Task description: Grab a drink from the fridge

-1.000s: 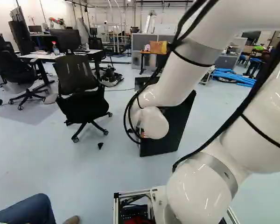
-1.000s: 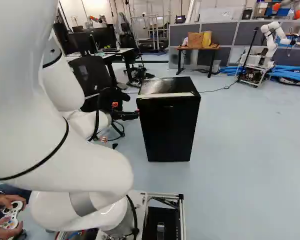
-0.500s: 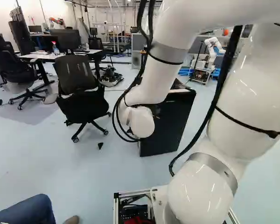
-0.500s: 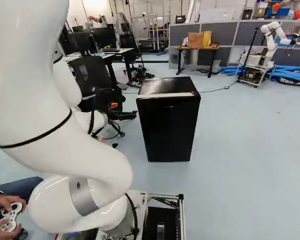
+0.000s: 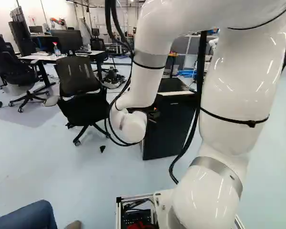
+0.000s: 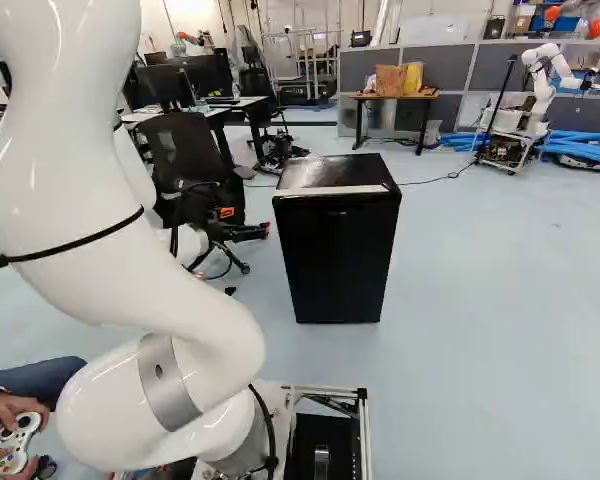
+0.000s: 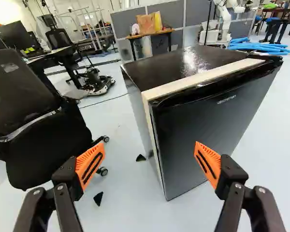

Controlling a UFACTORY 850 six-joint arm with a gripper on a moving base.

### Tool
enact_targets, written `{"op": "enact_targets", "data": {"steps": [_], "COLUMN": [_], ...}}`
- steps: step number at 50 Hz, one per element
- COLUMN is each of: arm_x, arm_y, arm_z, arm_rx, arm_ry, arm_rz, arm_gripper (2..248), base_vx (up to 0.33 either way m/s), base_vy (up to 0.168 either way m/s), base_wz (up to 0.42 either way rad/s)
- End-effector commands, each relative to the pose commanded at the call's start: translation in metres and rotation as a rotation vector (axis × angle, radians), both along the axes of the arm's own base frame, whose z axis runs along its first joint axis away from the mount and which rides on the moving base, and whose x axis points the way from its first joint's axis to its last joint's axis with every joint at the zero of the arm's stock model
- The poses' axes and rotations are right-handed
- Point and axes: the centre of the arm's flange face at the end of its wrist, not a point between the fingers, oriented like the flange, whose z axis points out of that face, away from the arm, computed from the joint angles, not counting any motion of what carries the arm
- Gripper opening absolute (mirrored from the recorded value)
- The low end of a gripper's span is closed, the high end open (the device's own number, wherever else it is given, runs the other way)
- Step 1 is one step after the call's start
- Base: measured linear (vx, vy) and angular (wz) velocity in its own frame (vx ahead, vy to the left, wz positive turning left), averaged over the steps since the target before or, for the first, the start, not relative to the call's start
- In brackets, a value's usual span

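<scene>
Now the closed, boxy black fridge (image 7: 191,59) must be opened, the black gripper (image 7: 149,150), spread wide, guided to its door edge (image 7: 160,147).

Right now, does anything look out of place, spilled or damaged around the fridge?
Two small black triangular pieces lie loose on the floor near the fridge and the office chair, joined to neither, so they look like stray bits; I can't tell what they are. I see no spill or damage.
</scene>
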Motion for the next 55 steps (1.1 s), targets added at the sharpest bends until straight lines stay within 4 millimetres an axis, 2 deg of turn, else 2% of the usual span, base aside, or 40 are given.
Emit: {"op": "enact_targets", "data": {"steps": [30, 55], "arm_x": [0.013, 0.044], "arm_y": [0.031, 0.04], "arm_z": [-0.028, -0.054], "arm_rx": [-0.074, -0.143], "arm_ry": [-0.042, -0.107], "arm_rz": [-0.085, -0.233], "arm_gripper": [247, 247], "base_vx": [0.0, 0.0], "base_vy": [0.0, 0.0], "base_wz": [0.0, 0.0]}}
